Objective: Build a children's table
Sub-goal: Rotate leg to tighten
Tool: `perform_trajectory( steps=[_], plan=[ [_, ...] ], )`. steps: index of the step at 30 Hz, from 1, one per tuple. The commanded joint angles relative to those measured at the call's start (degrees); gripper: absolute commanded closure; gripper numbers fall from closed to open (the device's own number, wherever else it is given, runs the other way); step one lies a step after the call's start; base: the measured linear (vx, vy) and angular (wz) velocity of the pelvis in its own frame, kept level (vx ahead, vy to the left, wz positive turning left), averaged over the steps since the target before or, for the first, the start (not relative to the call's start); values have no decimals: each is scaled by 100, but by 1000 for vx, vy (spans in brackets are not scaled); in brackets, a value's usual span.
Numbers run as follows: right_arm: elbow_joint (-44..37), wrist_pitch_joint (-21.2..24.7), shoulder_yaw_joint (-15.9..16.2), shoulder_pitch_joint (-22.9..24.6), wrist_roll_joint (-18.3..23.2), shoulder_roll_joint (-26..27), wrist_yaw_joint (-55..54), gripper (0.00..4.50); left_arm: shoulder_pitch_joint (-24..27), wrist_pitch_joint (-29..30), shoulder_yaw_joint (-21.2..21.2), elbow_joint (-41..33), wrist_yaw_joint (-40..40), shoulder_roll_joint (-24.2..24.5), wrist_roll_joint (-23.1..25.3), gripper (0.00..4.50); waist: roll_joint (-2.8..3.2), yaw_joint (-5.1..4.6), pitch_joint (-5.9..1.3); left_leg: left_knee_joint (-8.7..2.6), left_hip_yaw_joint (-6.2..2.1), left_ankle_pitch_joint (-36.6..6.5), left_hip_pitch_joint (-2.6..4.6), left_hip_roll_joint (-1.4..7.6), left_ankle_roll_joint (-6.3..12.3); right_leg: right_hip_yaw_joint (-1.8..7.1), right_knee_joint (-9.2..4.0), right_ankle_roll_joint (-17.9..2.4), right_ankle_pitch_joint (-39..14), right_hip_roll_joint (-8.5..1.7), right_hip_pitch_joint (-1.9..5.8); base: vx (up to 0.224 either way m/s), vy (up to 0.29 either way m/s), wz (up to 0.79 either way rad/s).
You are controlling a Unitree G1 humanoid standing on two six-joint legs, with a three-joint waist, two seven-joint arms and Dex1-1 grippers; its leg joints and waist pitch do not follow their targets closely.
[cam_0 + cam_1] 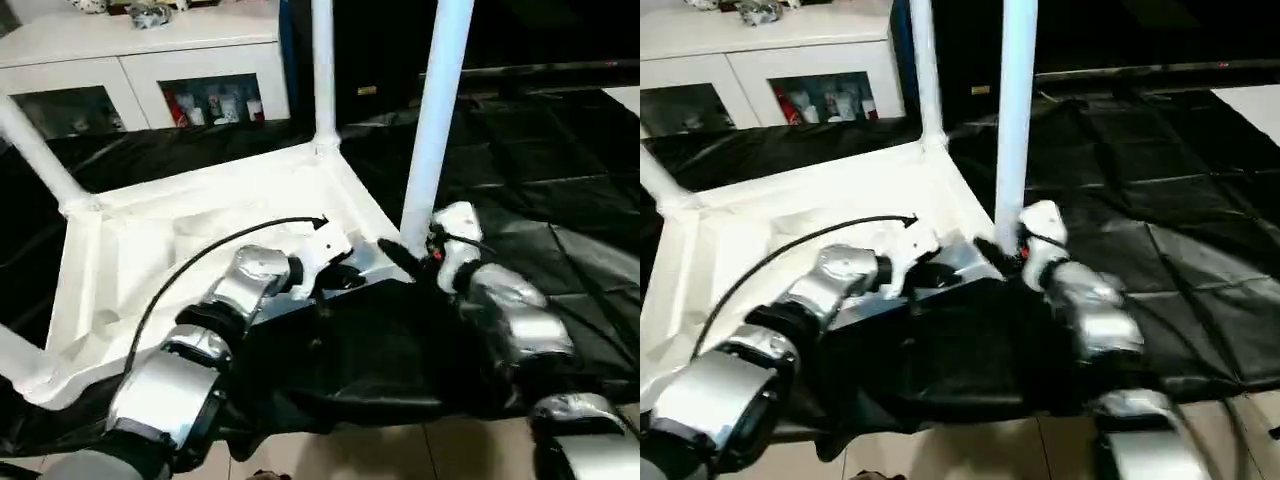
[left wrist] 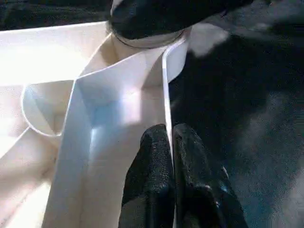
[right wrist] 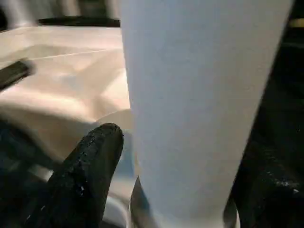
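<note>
Tabletop [image 1: 190,215] lying underside up on the black-draped work table [image 1: 560,190], with legs standing in its corner sockets.

The left gripper [image 2: 171,142] is closed, its two black fingers [image 2: 149,166] pinching the thin rim wall of the tabletop close to the near-right corner socket. The right gripper [image 1: 412,262] is at that same corner, at the foot of the near-right leg [image 1: 435,120]; its fingers [image 3: 88,175] stand on either side of the tube, and whether they press on it cannot be told. That leg rises upright from the corner. A second leg [image 1: 323,70] stands in the far-right corner, and a third leg [image 1: 35,150] leans out from the far-left corner. Beyond the tabletop, behind the work table, stands a white cabinet [image 1: 140,70] with glass doors.
</note>
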Motion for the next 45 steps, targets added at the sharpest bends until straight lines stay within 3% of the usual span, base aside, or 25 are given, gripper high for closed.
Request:
perform_trajectory(
  steps=[1,4,5,6,8,9,12,23,26,29,31,32,33,37,38,39,40,43,44,45],
  plan=[
    [-163,139,455,81,109,116,626,117,74,-238,-85,-177,-316,-93,-150,450,-158,69,-369,-323,-189,-1371,110,318,729,166,-398,-1449,-745,-309,264,0,0,0],
    [-472,237,558,227,244,-449,1626,117,247,-327,-131,-379,-1111,203,-239,450,-192,118,-353,-308,-180,-1285,94,333,864,160,-392,-1503,-731,-307,263,0,0,0],
    [-498,266,558,238,259,-505,1719,117,262,-316,-127,-403,-1204,240,-258,450,-166,146,-360,-308,-180,-1332,118,335,830,165,-391,-1504,-853,-304,250,0,0,0],
    [-546,325,551,261,312,-634,1947,117,296,-314,-116,-455,-1359,325,-283,450,-186,149,-353,-319,-179,-1363,118,340,810,168,-401,-1500,-924,-300,242,0,0,0],
    [-593,389,532,273,347,-707,2107,132,320,-303,-104,-496,-1468,389,-296,450,-164,190,-334,-354,-194,-1554,148,366,658,179,-414,-1474,-1198,-295,221,0,0,0],
    [-607,415,515,270,360,-734,2164,141,341,-288,-110,-530,-1567,433,-306,450,-188,183,-336,-358,-190,-1557,146,370,636,184,-413,-1464,-1201,-296,226,0,0,0],
    [-610,466,520,246,396,-781,2277,161,398,-267,-106,-614,-1741,529,-345,450,-175,202,-337,-372,-193,-1566,160,375,535,192,-398,-1492,-1154,-298,211,0,0,0],
    [-761,696,638,301,499,-816,2621,236,507,-126,-91,-813,-1921,571,-438,450,-207,232,-338,-344,-181,-1396,150,359,581,196,-387,-1474,-1118,-306,218,0,0,0],
    [-741,701,617,360,424,-772,2419,241,505,-72,-65,-818,-1691,504,-414,450,-219,243,-342,-339,-182,-1379,149,354,558,199,-389,-1443,-1170,-309,219,0,0,0],
    [-299,510,569,302,2,-580,1366,243,301,-16,-7,-535,-669,341,-208,450,-222,217,-327,-351,-188,-1399,150,351,463,201,-392,-1406,-1248,-296,193,0,0,0],
    [66,518,391,194,-138,-340,420,246,166,65,80,-378,-183,198,-199,450,-225,190,-310,-367,-189,-1616,170,338,322,201,-439,-1333,-1664,-311,179,0,0,0],
    [204,549,258,161,-142,-149,-115,247,86,106,92,-297,133,103,-158,450,-195,140,-303,-406,-221,-1867,197,341,122,202,-474,-1227,-1985,-306,172,0,0,0],
    [327,640,105,141,-119,131,-772,247,-23,196,102,-190,552,-46,-110,450,-164,109,-298,-434,-235,-2030,205,342,29,201,-482,-1191,-1989,-291,157,0,0,0],
    [438,662,7,110,-142,386,-1392,248,-130,275,118,-85,993,-215,-73,450,-176,65,-302,-446,-229,-2239,222,326,-48,219,-495,-1181,-1785,-286,148,0,0,0],
    [632,633,-113,-2,-134,707,-2045,248,-248,300,132,32,1428,-411,-43,450,-108,50,-304,-442,-228,-2257,215,315,-29,216,-501,-1187,-1687,-291,151,0,0,0],
    [708,608,-148,-52,-137,826,-2248,248,-290,298,128,80,1552,-478,-36,450,-143,10,-301,-448,-238,-2342,206,300,-75,207,-504,-1180,-1755,-294,151,0,0,0],
    [766,584,-118,-107,-187,961,-2405,248,-325,284,103,122,1622,-553,-21,450,-81,6,-306,-448,-250,-2379,215,293,-107,202,-499,-1167,-1789,-297,152,0,0,0],
    [813,431,53,-199,-356,1160,-2469,248,-374,234,40,195,1627,-648,18,450,-101,-30,-310,-451,-247,-2496,222,294,-110,198,-524,-1146,-1712,-286,153,0,0,0],
    [703,290,208,-169,-448,1165,-2230,248,-381,202,25,198,1536,-650,25,450,-13,-20,-316,-449,-252,-2460,207,294,-55,195,-501,-1165,-1559,-292,168,0,0,0],
    [644,233,270,-143,-474,1149,-2110,192,-380,182,18,191,1488,-640,28,450,-55,-34,-304,-456,-239,-2493,209,299,-37,192,-525,-1158,-1531,-272,160,0,0,0]
  ],
)
